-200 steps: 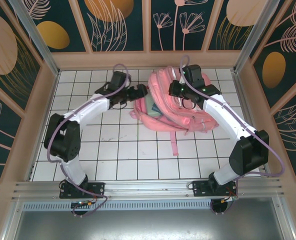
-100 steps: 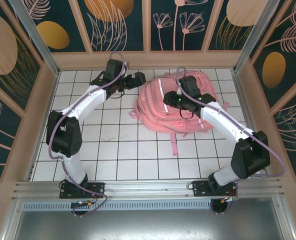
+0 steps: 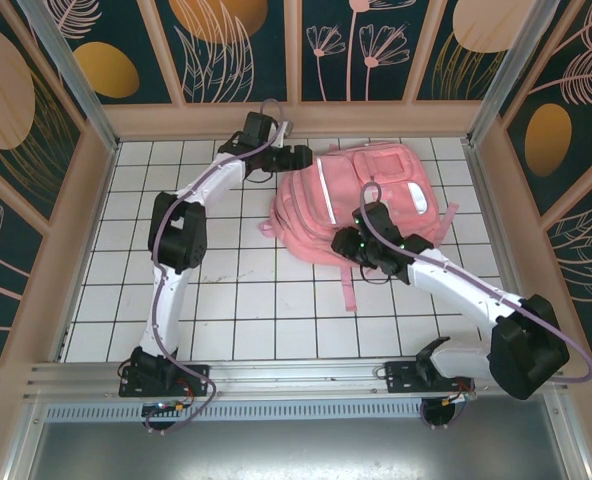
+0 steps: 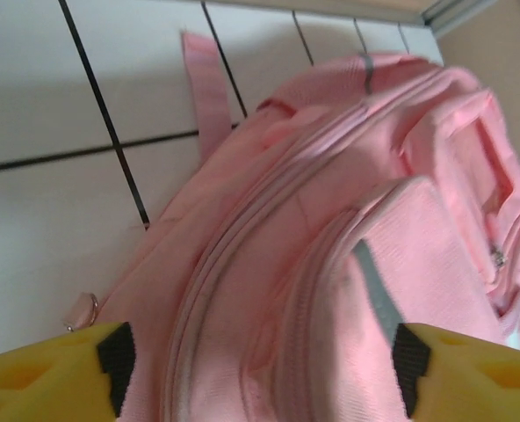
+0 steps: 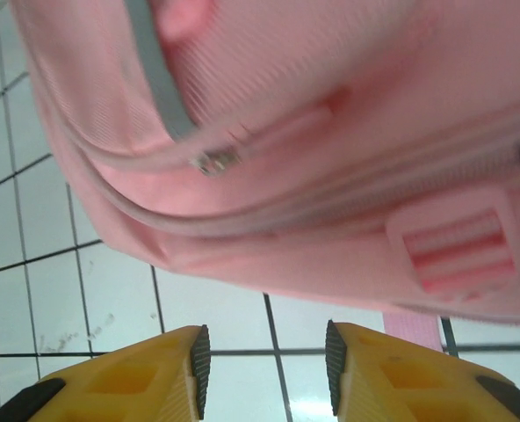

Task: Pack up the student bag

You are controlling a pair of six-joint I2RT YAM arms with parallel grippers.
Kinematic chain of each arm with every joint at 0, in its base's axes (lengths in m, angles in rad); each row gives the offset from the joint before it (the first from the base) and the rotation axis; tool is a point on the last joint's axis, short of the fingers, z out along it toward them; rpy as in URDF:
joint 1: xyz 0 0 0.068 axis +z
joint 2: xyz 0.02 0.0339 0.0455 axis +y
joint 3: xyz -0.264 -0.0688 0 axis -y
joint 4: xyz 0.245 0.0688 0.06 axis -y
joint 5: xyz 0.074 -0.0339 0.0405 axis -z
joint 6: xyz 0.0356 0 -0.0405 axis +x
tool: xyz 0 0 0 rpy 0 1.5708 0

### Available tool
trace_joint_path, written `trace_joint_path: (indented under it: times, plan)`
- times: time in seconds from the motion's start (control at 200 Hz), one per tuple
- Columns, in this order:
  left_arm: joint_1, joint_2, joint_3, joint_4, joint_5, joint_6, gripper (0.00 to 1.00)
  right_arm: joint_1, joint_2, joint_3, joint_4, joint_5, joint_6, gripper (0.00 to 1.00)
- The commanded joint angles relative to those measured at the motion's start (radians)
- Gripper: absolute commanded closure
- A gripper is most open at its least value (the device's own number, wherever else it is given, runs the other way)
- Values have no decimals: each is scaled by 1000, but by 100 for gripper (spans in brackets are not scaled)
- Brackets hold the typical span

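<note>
Where the white-tiled desk [image 3: 226,290] meets its back wall, the student bag [image 3: 361,200] lies flat in the far right part, front pockets facing up. Its top edge sits close to that back wall, and a strip of tile shows between its right side and the right-hand wall. The broad open tiles are to the left of the bag and along the near rows toward the rail. A pink strap [image 3: 349,285] trails from the bag's near edge into that open stretch.

The left claw [image 3: 298,157] hangs at the bag's far left corner, just beside the fabric. From its wrist camera the yellow fingers [image 4: 58,374] stand spread wide with the pink fabric lying across the gap — whether they touch it I cannot tell. A small metal ring [image 4: 84,309] shows at the bag's edge, on the tile.

The right claw [image 3: 348,243] sits at the bag's near edge, low over the desk. Its fingers [image 5: 146,374] are parted, with tile showing between them and the bag's underside bulging just above — not pinching anything.

As for the bag as a container, a pale stripe [image 3: 324,190] runs down its front, and a white patch [image 3: 416,195] marks one pocket. A zip pull [image 5: 212,161] hangs on a closed seam, and a strap buckle [image 5: 458,246] sits beside it. The zip lines I can see run shut, so what lies inside I cannot tell.
</note>
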Motion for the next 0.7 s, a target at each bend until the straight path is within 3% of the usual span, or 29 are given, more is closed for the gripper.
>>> trace_joint_path:
  times: [0.0, 0.045, 0.14, 0.24, 0.555, 0.695]
  plan:
    - [-1, 34, 3, 39, 106, -18, 30, 5, -3, -47, 42, 71, 88, 58]
    - [-5, 32, -23, 62, 113, -29, 38, 6, 2, -59, 49, 86, 94, 58]
    - [-5, 5, -102, 97, 109, -41, 73, 1, 25, -63, 44, 111, 94, 58]
    - [-5, -69, -229, 138, 62, -32, 100, -8, 61, -47, 16, 137, 85, 58]
    - [-2, -398, -709, 275, -89, -59, 100, -74, 154, -2, -27, 201, 13, 57]
    - [-2, -557, -910, 310, -108, -89, 100, -167, 188, 20, 2, 176, -50, 57]
